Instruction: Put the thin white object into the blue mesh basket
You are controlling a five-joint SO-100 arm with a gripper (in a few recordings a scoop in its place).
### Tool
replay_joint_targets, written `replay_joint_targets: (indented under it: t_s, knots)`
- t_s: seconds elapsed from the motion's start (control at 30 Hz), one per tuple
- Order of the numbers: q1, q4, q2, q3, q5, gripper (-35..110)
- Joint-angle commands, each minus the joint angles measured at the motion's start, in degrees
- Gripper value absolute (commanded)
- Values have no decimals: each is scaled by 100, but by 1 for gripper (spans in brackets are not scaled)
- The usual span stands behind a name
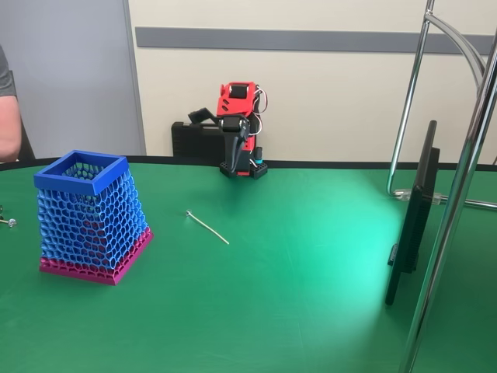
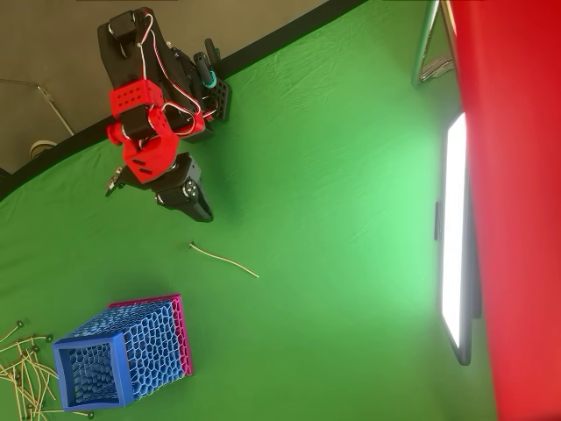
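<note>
While the thin white object (image 2: 224, 260) lies flat on the green table (image 2: 333, 263) between the folded red arm and the blue mesh basket (image 2: 123, 351), the gripper (image 2: 200, 207), its jaw state unreadable, would best pinch the strip's middle squarely.

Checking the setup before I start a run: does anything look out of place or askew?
Nothing stands out. The blue mesh basket stands upright, and the thin white object lies loose on the green table.
</note>
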Motion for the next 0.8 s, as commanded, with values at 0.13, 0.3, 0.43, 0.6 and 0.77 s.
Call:
replay_joint_targets:
  t_s: [0.13, 0.3, 0.43, 0.6, 0.77]
  knots:
    - [668, 211, -1301, -1274, 176, 1]
    - [1134, 211, -2180, -1811, 281, 1]
    - [1389, 202, -2936, -2153, 308, 1]
    - [1608, -255, -3639, -2197, 387, 2]
    - [1512, -633, -3946, -2030, 712, 11]
